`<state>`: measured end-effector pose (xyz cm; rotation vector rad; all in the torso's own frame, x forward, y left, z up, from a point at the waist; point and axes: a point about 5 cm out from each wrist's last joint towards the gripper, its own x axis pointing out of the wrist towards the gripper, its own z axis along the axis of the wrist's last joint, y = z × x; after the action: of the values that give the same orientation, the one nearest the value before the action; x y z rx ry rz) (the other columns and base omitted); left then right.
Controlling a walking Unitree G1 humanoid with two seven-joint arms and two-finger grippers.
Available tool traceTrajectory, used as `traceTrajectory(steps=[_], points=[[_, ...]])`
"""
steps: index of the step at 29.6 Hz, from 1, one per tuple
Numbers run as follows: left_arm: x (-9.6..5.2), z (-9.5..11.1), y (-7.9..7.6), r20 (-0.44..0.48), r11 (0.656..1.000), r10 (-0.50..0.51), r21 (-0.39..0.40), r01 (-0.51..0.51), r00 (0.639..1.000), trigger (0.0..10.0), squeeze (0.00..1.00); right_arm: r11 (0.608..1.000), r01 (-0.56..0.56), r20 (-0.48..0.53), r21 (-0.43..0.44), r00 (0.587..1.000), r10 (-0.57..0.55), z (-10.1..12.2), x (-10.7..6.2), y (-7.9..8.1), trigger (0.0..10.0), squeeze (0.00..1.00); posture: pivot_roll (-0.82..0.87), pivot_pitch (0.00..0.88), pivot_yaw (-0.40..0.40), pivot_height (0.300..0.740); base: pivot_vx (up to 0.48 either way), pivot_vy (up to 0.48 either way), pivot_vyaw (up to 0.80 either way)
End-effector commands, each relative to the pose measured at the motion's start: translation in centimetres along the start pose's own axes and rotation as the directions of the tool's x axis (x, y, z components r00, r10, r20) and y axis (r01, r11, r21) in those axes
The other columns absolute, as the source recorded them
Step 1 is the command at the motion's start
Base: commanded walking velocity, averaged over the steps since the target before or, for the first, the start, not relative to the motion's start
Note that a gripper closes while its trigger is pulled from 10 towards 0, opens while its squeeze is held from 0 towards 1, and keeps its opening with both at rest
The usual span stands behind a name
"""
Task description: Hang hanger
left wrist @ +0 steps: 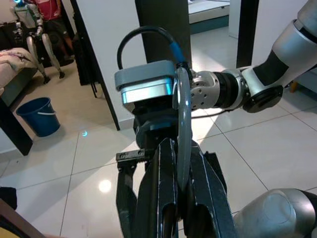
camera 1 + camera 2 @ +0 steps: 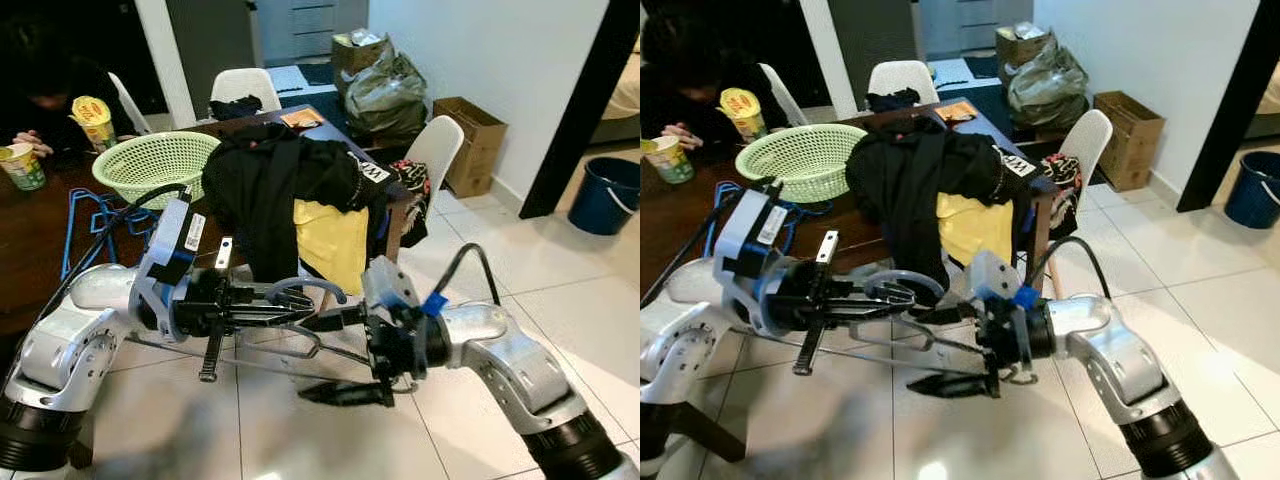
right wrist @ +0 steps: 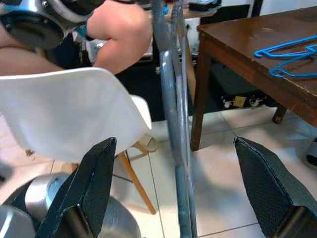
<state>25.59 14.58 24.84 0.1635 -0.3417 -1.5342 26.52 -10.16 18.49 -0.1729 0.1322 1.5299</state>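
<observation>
A grey hanger [image 2: 300, 345] is held low over the tiled floor in front of the table. My left gripper [image 2: 262, 312] is shut on its neck just below the hook [image 1: 182, 124], with the fingers pointing right. My right gripper [image 2: 336, 357] faces it from the right and stands open, one finger [image 3: 94, 188] on each side of the hanger's wire [image 3: 171, 99] without touching it. Several blue hangers [image 2: 90, 215] lie on the dark wooden table [image 2: 40, 250].
A pile of black and yellow clothes [image 2: 290, 190] hangs over the table corner beside a green basket [image 2: 155, 160]. A person sits at the far left. White chairs [image 2: 440, 145], a cardboard box [image 2: 475, 135], a full bag [image 2: 385, 95] and a blue bucket [image 2: 605, 195] stand around.
</observation>
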Motion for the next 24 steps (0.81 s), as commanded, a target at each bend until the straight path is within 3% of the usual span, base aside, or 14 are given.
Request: traceTrajectory(steps=[1,12,13,15,16,19,20,24], points=[[-0.1,0.3,0.2,0.018,1.000,0.012,0.015,-0.012,1.000,10.0,0.00,1.000,0.007,0.000,0.005,1.000,-0.007,0.1,0.3,-0.1,10.0,0.00,-0.03,0.000,0.074,0.740,0.000,0.000,0.00],[0.0,0.1,0.2,0.032,1.000,0.026,0.013,-0.026,0.999,10.0,0.00,0.999,0.033,0.028,0.025,0.999,-0.034,0.4,0.5,-0.1,10.0,0.00,-0.03,0.000,0.073,0.740,0.000,0.000,0.00],[-0.1,0.1,0.2,0.031,1.000,0.027,0.013,-0.028,0.999,10.0,0.00,0.999,0.046,0.034,0.024,0.998,-0.046,0.5,0.5,-0.3,9.5,0.00,-0.03,0.000,0.073,0.740,0.000,0.000,0.00],[-0.1,0.1,0.2,0.031,1.000,0.027,0.013,-0.028,0.999,10.0,0.00,0.999,0.046,0.034,0.024,0.998,-0.046,0.5,0.5,-0.3,9.5,0.00,-0.03,0.000,0.073,0.740,0.000,0.000,0.00],[-0.1,0.1,0.2,0.031,1.000,0.028,0.012,-0.028,0.999,10.0,0.00,0.998,0.057,0.040,0.020,0.998,-0.058,0.7,0.3,-0.5,5.6,0.00,-0.03,0.000,0.077,0.740,0.000,0.000,0.00],[-0.1,0.1,0.2,0.031,1.000,0.028,0.012,-0.028,0.999,10.0,0.00,0.998,0.057,0.040,0.020,0.998,-0.058,0.7,0.3,-0.5,5.6,0.00,-0.03,0.000,0.077,0.740,0.000,0.000,0.00],[-0.1,0.0,0.2,0.032,1.000,0.028,0.010,-0.028,0.999,10.0,0.00,0.997,0.072,0.050,0.017,0.996,-0.073,0.9,0.1,-0.7,0.0,0.00,-0.03,0.000,0.077,0.740,0.000,0.000,0.00],[0.0,-0.1,0.1,0.033,1.000,0.027,0.005,-0.027,0.999,10.0,0.00,0.996,0.088,0.070,0.013,0.994,-0.089,1.3,-0.1,-0.9,0.0,0.00,-0.03,0.000,0.075,0.740,0.000,0.000,0.00]])
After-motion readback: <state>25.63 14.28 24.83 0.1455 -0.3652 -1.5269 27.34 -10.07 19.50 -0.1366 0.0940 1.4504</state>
